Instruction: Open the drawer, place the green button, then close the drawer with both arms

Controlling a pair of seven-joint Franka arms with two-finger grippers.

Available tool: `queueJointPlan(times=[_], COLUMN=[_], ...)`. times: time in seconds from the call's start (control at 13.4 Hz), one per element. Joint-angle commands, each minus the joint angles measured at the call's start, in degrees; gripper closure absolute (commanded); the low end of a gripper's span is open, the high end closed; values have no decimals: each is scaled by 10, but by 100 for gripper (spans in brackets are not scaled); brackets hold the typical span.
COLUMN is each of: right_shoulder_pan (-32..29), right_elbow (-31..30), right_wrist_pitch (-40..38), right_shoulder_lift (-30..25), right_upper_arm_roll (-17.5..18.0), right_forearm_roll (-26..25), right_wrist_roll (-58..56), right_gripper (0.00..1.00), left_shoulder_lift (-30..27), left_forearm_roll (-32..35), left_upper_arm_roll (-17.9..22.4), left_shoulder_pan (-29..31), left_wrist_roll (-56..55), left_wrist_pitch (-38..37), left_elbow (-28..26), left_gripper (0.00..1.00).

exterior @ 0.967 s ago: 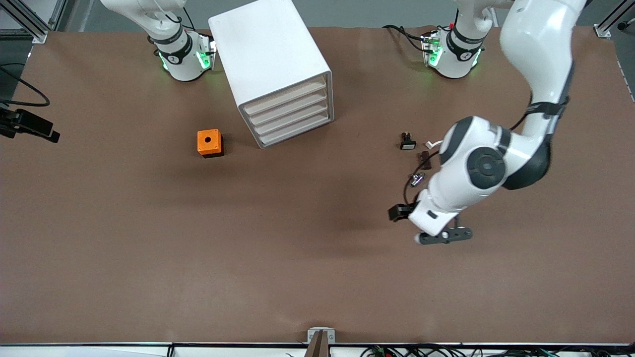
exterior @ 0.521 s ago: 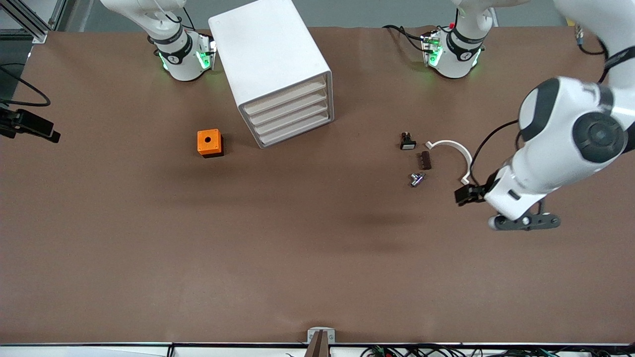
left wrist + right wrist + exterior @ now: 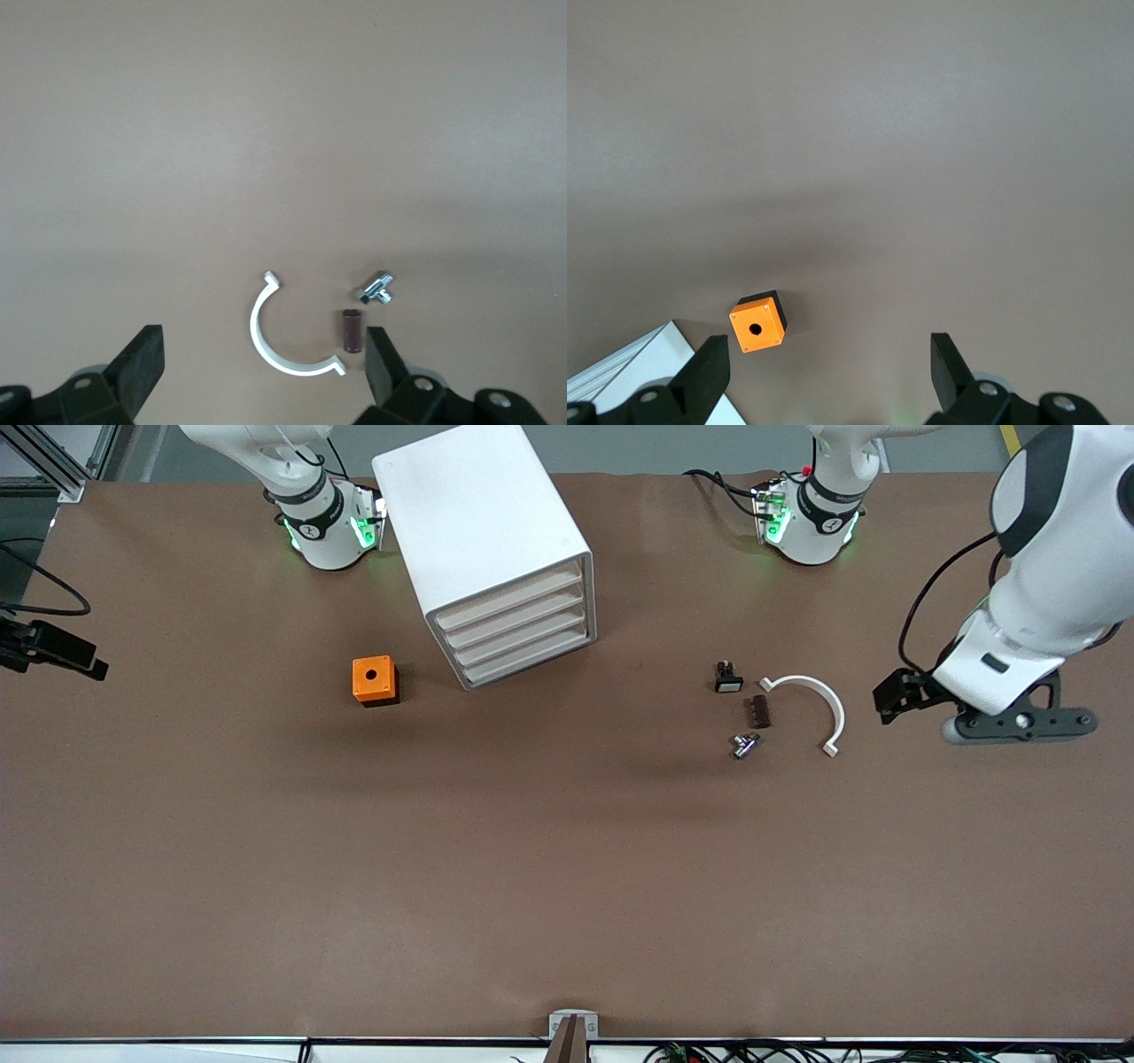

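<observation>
At the frame edge on the right arm's end, the right arm shows only its gripper in the front view. Its wrist view has the right gripper up in the air over bare tabletop, with the fingers spread wide and nothing between them.

- Under that camera are the orange cube with its top hole and a corner of the cabinet.
- The orange cube sits on the tabletop just beside the cabinet's lower front corner, apart from it.
- The white cabinet is in the upper middle of the frame, turned at an angle.
- It has four drawers stacked, and every drawer is flush with the front and shut.
- Button: the black part with white face, in the front view.

Mid-frame toward the left arm's end is a loose cluster of small parts, all apart from one another:
- a black part with white face
- a brown block, nearer the front camera
- a small silvery fitting, nearer again
- a white half-ring clip beside those

At the frame edge on the left arm's end, the left gripper hangs over bare tabletop beside the clip. Its fingers are wide apart and hold nothing.
</observation>
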Motion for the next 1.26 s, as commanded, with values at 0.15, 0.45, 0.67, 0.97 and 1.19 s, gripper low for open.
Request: queueJointPlan(times=[0.15,0.45,0.67,0.97,1.19], right_shoulder_pan=[5,7,7,7,11], right_elbow=[6,7,7,7,7], right_wrist_pitch=[-2,-2,-2,-2,-2], right_shoulder_lift=[1,1,1,1,1], right_upper_arm_roll=[0,0,0,0,0], right_forearm_roll=[-11,-12,-12,-10,-9], right_wrist_roll=[-5,-6,-5,-5,-5], right_gripper=[0,0,0,0,0], left_shoulder_lift=[-34,-23,-3,-5,-6], left_forearm_roll=[-45,-49,-49,-49,-50], left_upper_arm_roll=[98,99,96,96,96], left_shoulder_pan=[-36,-36,-37,-43,-43], left_wrist_roll=[15,12,7,10,14], left_wrist_pitch=[-32,-83,-125,-126,-121], left_elbow=[3,68,108,110,107], left_gripper=[0,0,0,0,0])
